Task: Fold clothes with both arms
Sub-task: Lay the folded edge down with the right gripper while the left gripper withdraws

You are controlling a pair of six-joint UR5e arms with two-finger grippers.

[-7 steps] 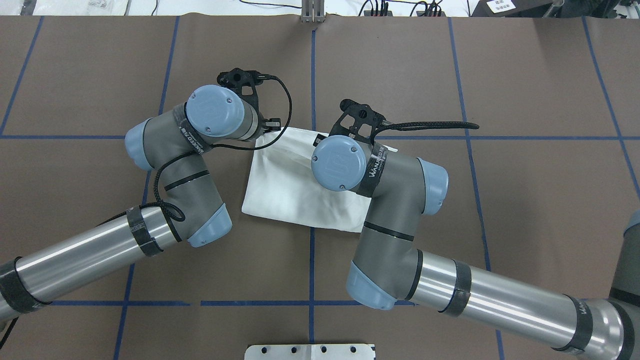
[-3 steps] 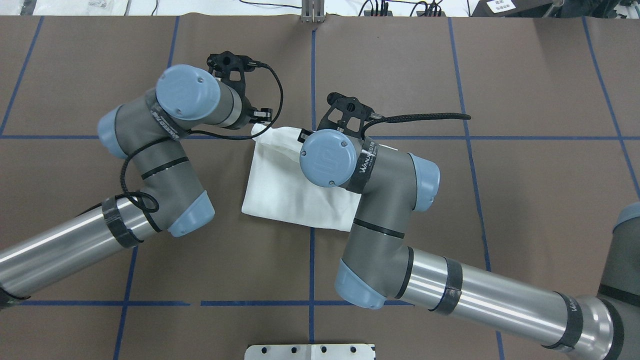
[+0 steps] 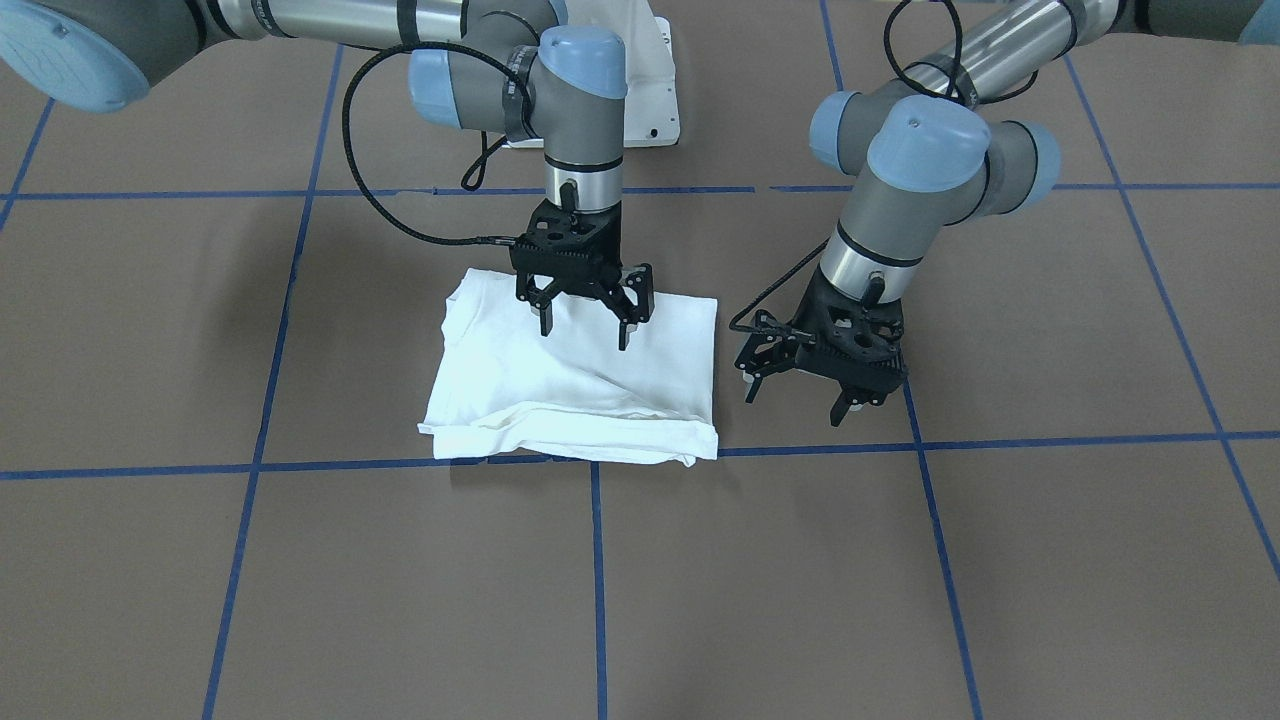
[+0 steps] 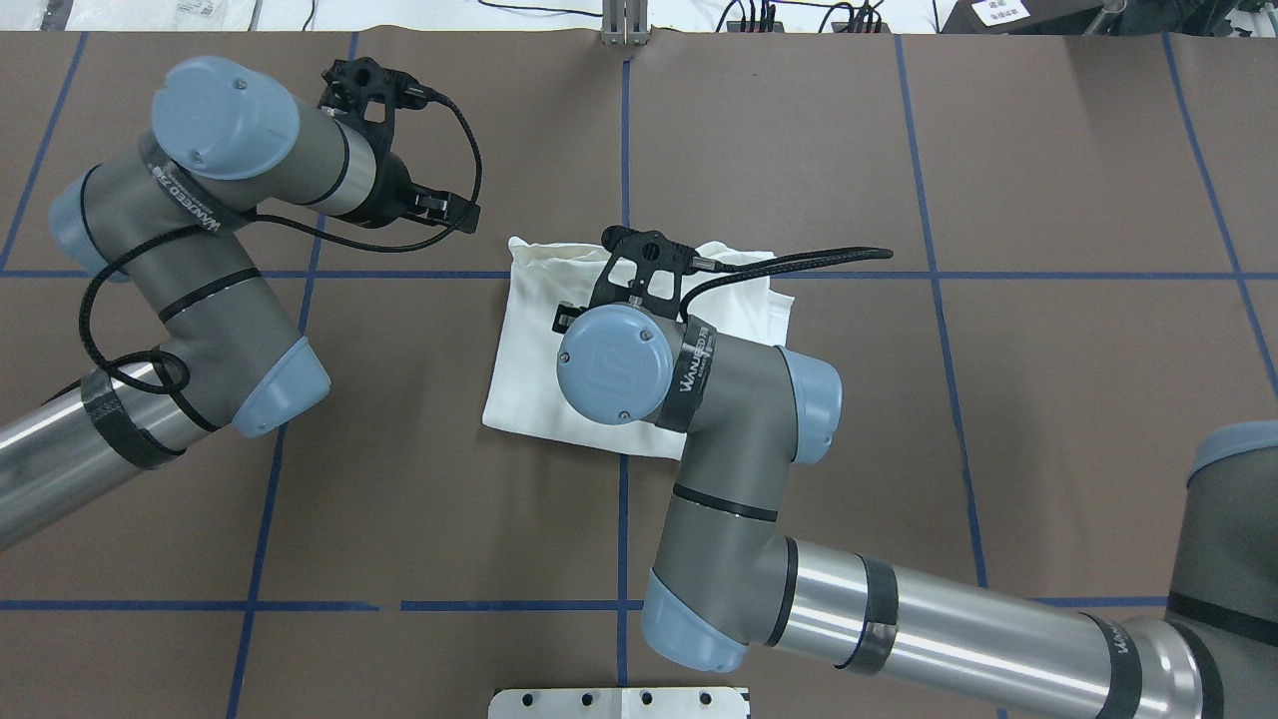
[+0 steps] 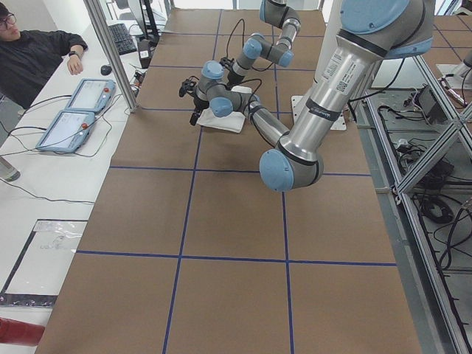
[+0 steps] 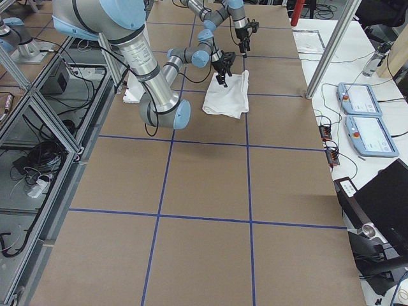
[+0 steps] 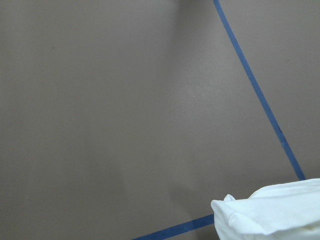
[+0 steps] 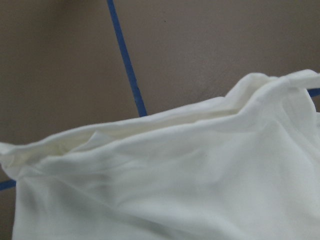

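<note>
The white T-shirt (image 3: 570, 390) lies folded into a rough rectangle on the brown table, its layered edge towards the front-facing camera. It also shows in the overhead view (image 4: 529, 340). No text block shows. My right gripper (image 3: 584, 336) hangs open just above the shirt's middle and holds nothing; the right wrist view is about half filled with the shirt's cloth (image 8: 200, 190). My left gripper (image 3: 794, 405) is open and empty over bare table, beside the shirt's edge and clear of it. In the overhead view the left gripper (image 4: 439, 208) is left of the shirt's far corner, which also shows in the left wrist view (image 7: 275, 210).
Blue tape lines (image 4: 623, 130) divide the brown table cover. The white metal pedestal base (image 3: 655, 100) stands at the robot's side of the table. A seated person (image 5: 33, 55) and two teach pendants (image 5: 77, 110) are beyond the far edge.
My left arm has swung away to the left and off the shirt's far corner. My right wrist has shifted left over the shirt. The shirt's far edge is still rumpled.
</note>
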